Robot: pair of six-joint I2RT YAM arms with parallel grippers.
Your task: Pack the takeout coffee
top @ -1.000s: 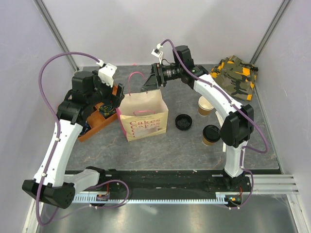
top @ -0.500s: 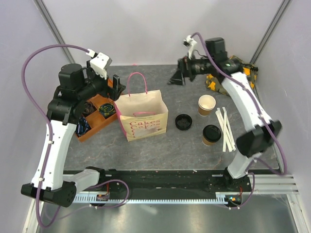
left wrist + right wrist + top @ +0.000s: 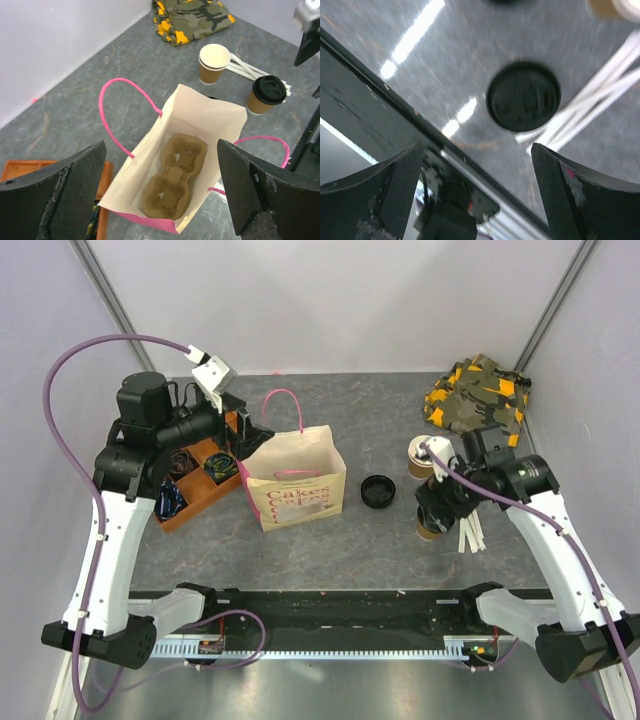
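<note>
Your left pincer: spread wide, above the open paper bag | your right pincer: spread wide, over the takeout coffee | takeout coffee: upright, lidded, on the worktop, right of centre in the top view

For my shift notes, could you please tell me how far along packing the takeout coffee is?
Done: the paper bag stands open, a cup carrier inside. In hand: the open right gripper hovers over the lidded takeout coffee, gripping nothing. Left: grasp the cup and set it in the carrier.

right tool swung from behind bag, now above takeout coffee
</note>
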